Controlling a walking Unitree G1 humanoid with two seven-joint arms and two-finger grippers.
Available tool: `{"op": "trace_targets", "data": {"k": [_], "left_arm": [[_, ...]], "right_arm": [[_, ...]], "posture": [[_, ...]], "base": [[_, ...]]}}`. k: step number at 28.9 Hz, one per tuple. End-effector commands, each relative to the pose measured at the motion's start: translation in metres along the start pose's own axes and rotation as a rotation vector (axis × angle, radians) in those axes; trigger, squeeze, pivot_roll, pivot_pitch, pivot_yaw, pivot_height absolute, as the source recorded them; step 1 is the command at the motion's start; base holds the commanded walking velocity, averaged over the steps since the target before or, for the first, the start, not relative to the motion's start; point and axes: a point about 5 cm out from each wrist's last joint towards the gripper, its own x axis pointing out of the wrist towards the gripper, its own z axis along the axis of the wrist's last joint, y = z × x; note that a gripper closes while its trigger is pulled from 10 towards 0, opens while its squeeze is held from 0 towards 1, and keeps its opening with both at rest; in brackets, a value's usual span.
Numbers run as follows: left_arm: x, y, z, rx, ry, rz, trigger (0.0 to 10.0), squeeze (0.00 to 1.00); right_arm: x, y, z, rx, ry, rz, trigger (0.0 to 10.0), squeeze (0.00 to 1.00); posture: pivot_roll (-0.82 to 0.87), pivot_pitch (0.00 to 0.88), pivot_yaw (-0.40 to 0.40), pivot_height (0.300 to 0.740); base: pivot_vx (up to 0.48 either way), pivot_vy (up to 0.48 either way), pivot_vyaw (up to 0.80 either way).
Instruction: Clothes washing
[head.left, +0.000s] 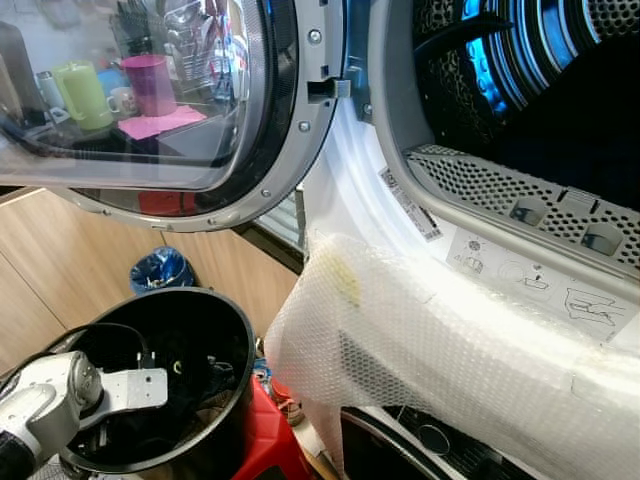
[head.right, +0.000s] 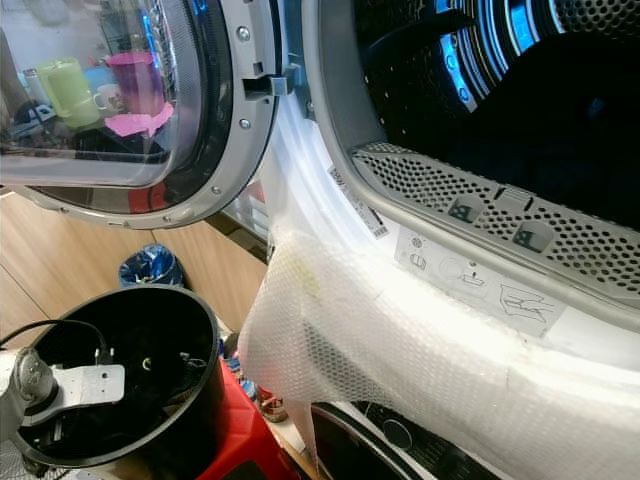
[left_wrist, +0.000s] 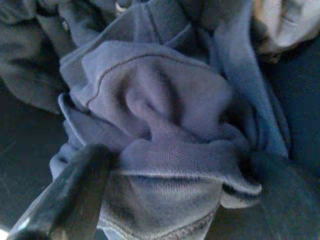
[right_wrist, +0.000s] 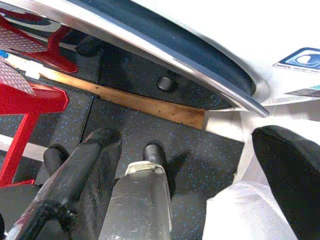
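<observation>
At seven o'clock in the left eye view, the left arm reaches down into a black bin standing on a red stool. Between one and three o'clock gapes the dryer drum, dark with blue glints; its round door is swung open at eleven o'clock. Bubble wrap drapes over the machine's front below the opening, toward five o'clock.

Through the right eye view the same scene shows, with a blue bag on the floor at eight o'clock, beside the wooden panel.

Close up in the left wrist view, the left gripper has its fingers spread around a bunched blue garment, touching its folds.

Down in the right wrist view, the right gripper hangs with fingers apart above speckled dark floor, the stool's red frame at nine o'clock.
</observation>
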Motion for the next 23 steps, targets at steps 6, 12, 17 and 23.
{"op": "trace_targets", "data": {"k": [6,12,17,23], "left_arm": [[0.019,-0.010,-0.001,-0.020,0.021,0.017,10.0,0.00],[0.029,-0.015,-0.002,-0.042,0.031,0.030,3.2,0.00],[0.031,-0.017,-0.001,-0.050,0.022,0.012,0.0,0.00],[0.032,-0.017,-0.002,-0.049,0.022,0.002,0.0,0.00]], "right_arm": [[0.000,0.001,0.000,0.004,0.005,0.002,10.0,0.00],[0.000,0.001,0.000,0.014,0.004,-0.003,10.0,0.00],[0.000,0.001,-0.001,0.026,0.006,-0.007,10.0,0.00],[0.000,0.001,-0.002,0.035,0.010,-0.005,10.0,0.00]], "posture": [[0.18,0.059,-0.010,0.740],[0.18,0.058,-0.015,0.740],[0.18,0.056,-0.016,0.740],[0.18,0.054,-0.017,0.740]], "base": [[0.000,0.000,0.00],[0.000,0.000,0.00],[0.000,0.000,0.00],[0.000,0.000,0.00]]}}
